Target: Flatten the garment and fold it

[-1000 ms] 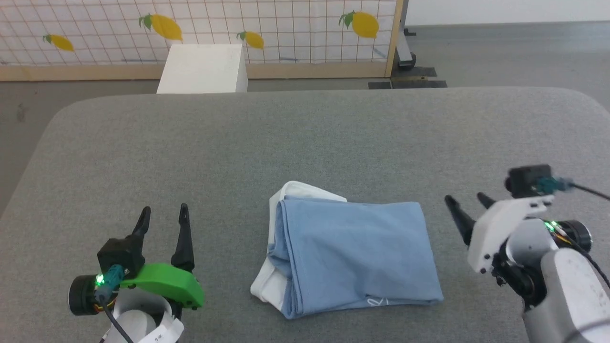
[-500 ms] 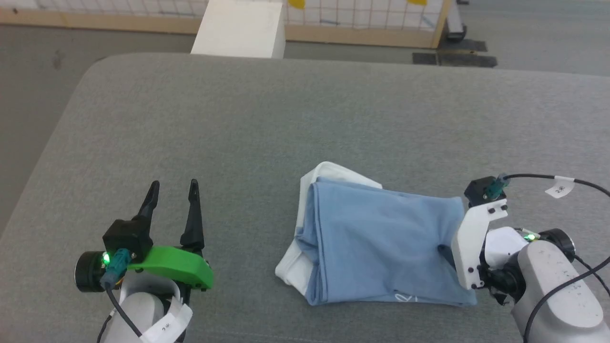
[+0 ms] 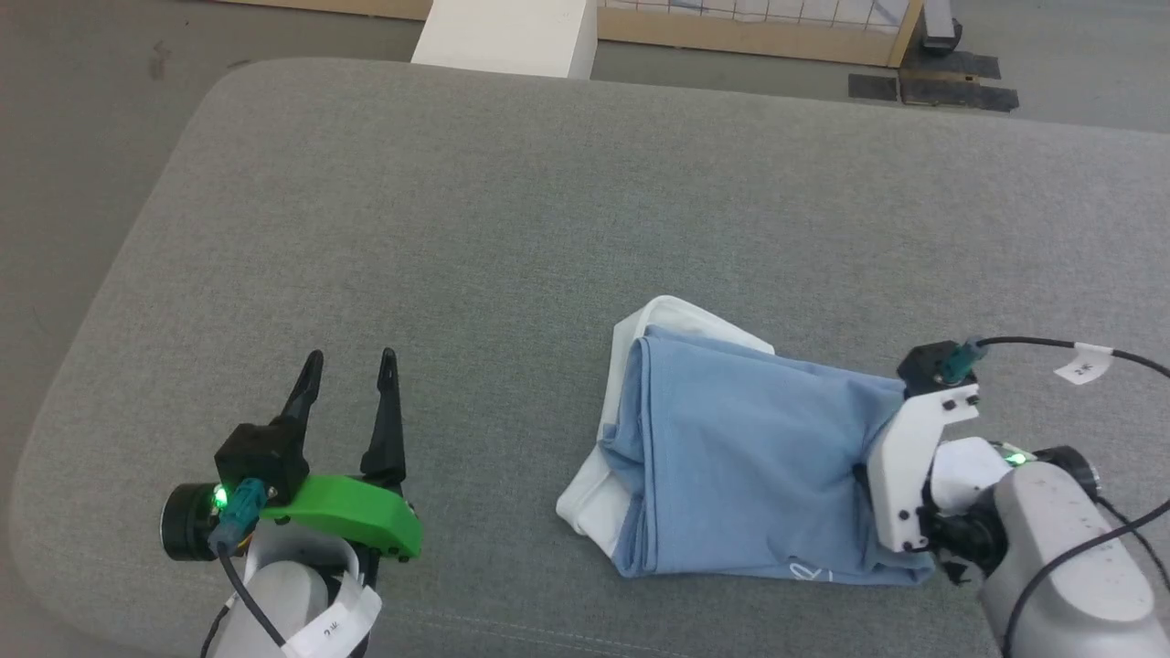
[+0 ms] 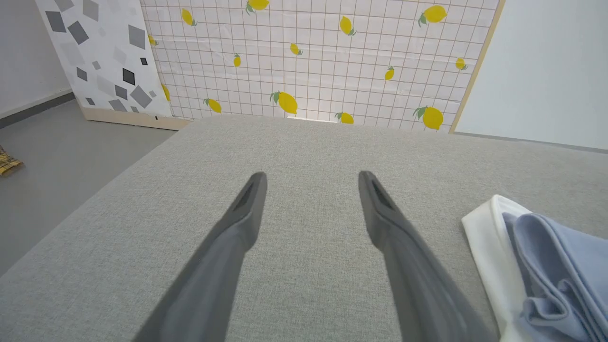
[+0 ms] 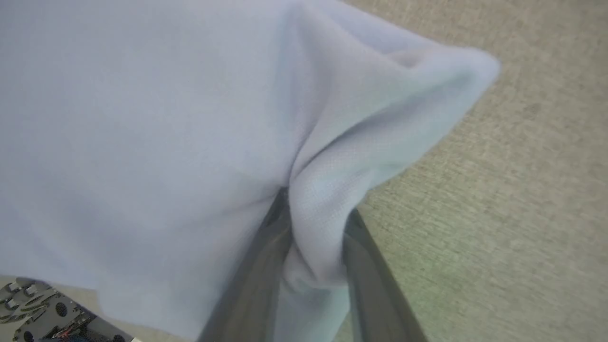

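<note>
The garment [image 3: 749, 457], a light blue shirt with a white collar at its left end, lies folded on the grey padded table [image 3: 457, 228], right of centre near the front edge. My right gripper [image 3: 861, 473] is at the garment's right edge, its fingers mostly hidden behind the white wrist mount. In the right wrist view a bunched fold of the garment [image 5: 142, 118] is pinched between the two fingers of the right gripper [image 5: 316, 204]. My left gripper [image 3: 352, 356] stands open over bare table, well left of the garment. The left wrist view has the left gripper [image 4: 312, 175] empty, with the garment [image 4: 546, 256] at the lower right.
A white box [image 3: 507, 32] stands on the floor beyond the table's far edge. A wood-framed panel [image 3: 759, 37] and black base plates [image 3: 951, 87] sit behind it. The lemon-patterned screen [image 4: 308, 57] faces the left wrist camera. The table's left edge curves close to my left arm.
The head camera has tilted down and shifted. My right gripper moved left from beside the garment onto its right edge and closed on a fold. The left gripper stayed open and shifted slightly.
</note>
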Tool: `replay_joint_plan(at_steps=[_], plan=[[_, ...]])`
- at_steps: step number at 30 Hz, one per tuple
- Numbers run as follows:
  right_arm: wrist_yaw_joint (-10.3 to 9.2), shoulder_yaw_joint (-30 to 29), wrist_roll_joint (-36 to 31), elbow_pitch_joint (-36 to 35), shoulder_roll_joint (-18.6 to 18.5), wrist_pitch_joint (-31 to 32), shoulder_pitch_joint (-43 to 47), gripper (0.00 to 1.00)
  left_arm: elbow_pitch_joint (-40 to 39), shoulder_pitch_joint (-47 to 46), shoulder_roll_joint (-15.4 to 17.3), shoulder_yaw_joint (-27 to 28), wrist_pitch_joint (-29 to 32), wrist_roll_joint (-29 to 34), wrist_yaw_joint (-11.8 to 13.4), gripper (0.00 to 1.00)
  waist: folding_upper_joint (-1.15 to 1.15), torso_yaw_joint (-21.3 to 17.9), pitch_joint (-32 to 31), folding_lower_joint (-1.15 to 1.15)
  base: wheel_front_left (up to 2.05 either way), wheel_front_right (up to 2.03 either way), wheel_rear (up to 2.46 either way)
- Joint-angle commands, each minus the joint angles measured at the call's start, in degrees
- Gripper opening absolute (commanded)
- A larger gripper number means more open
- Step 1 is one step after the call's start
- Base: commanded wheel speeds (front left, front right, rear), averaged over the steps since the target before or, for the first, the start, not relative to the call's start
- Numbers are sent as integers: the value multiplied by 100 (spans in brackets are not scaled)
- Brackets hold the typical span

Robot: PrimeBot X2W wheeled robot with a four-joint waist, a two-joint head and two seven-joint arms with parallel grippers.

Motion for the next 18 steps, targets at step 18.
replay_joint_plan(at_steps=[18], plan=[[-15, 1127, 725, -1254, -1157, 283, -446, 0, 73, 201, 59, -4, -40, -187, 8, 100, 0, -687, -424, 0, 0, 0, 0]])
